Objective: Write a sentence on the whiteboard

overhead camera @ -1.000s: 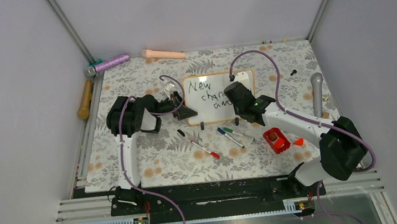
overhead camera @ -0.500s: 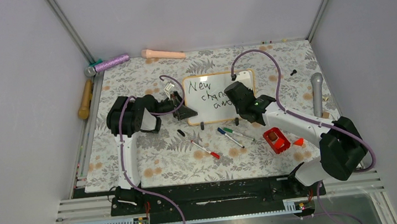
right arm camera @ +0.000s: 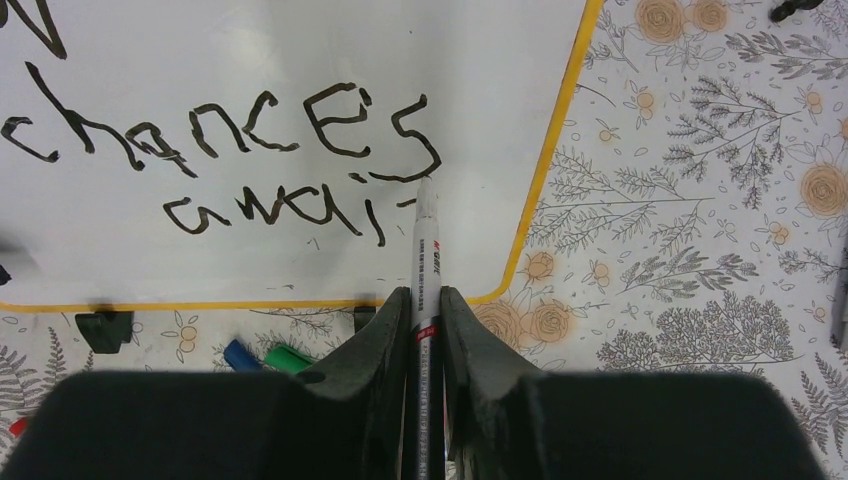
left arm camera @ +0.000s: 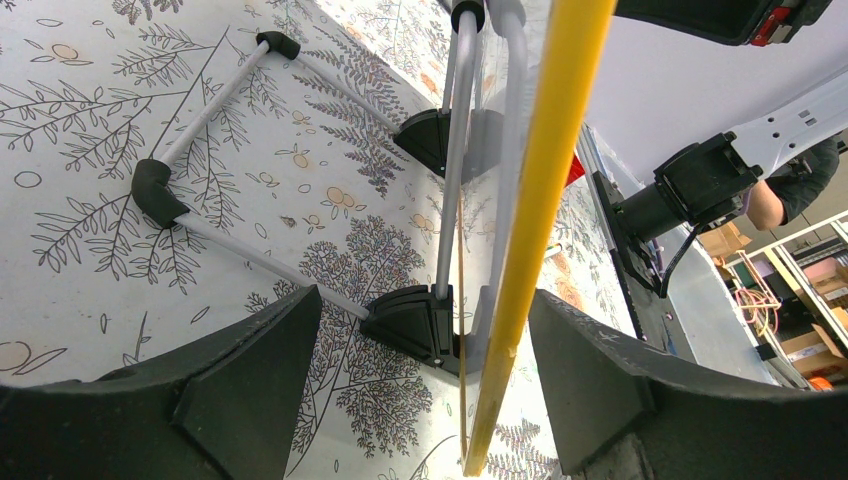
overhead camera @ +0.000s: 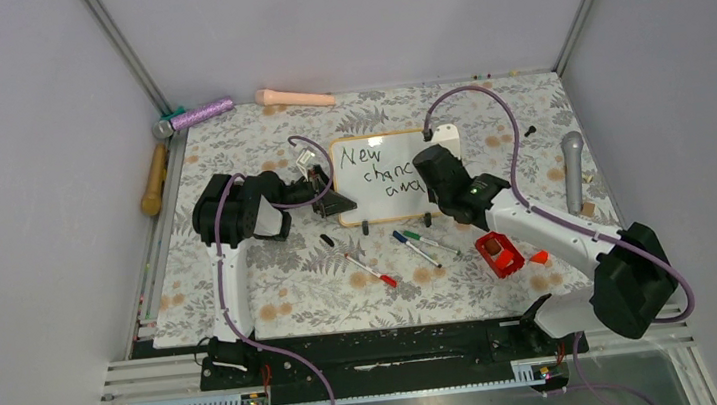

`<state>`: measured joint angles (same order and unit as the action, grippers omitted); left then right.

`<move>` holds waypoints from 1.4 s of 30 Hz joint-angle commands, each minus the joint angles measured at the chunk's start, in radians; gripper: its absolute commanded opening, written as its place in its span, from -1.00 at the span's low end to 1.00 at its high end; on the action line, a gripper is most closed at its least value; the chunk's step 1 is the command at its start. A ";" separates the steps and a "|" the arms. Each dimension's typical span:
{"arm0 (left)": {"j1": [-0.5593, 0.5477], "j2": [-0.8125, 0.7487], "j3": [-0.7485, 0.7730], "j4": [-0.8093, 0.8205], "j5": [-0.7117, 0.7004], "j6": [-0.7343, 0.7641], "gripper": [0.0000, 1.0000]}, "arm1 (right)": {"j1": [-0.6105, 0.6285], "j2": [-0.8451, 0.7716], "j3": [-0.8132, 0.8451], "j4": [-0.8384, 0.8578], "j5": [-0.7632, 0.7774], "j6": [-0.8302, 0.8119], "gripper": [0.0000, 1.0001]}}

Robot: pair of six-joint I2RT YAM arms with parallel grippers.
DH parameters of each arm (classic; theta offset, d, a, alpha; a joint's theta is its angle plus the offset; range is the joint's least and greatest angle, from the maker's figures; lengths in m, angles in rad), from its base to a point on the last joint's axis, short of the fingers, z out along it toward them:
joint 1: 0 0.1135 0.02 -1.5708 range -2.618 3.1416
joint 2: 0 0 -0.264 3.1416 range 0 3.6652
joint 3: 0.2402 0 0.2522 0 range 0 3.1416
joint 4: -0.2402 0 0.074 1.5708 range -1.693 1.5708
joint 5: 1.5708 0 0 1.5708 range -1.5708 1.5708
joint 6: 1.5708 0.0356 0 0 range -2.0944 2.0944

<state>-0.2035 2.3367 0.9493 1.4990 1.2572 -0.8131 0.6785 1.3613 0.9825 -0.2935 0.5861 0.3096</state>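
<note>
The whiteboard (overhead camera: 399, 150) stands tilted at the middle back of the table; its yellow-wood frame edge (left arm camera: 540, 200) runs up through the left wrist view. On it the sentence (right arm camera: 250, 130) reads "New", "chances" and "awai" in black, followed by a short dash. My right gripper (right arm camera: 426, 300) is shut on a white marker (right arm camera: 425, 235). The marker's tip hovers just over the board just right of the "i", under the "s". From above, the right gripper (overhead camera: 430, 171) covers the board's right part. My left gripper (left arm camera: 425, 380) is open, its fingers (left arm camera: 250, 360) straddling the board's left edge with gaps on both sides.
Loose markers lie in front of the board: a red-capped one (overhead camera: 370, 270) and a blue and green pair (overhead camera: 421, 244), plus a black cap (overhead camera: 326, 239). A red box (overhead camera: 499, 253) sits right of them. A grey microphone (overhead camera: 573, 168) lies at the right edge; a purple microphone (overhead camera: 194, 114) and a pink stick (overhead camera: 293, 97) at the back.
My right arm has risen a little, carrying the marker up. The left arm and the board have not moved.
</note>
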 commanded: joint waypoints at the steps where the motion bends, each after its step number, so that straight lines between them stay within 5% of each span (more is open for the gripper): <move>1: 0.006 0.018 -0.001 -0.025 0.009 0.002 0.57 | -0.009 0.017 0.036 0.019 -0.014 -0.010 -1.00; 42: 0.006 0.019 0.000 -0.024 0.008 0.002 0.57 | -0.016 0.077 0.040 -0.009 -0.038 0.007 -1.00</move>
<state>-0.2035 2.3367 0.9493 1.4990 1.2572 -0.8131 0.6727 1.4406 1.0088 -0.3069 0.5591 0.3099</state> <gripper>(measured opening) 0.781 0.208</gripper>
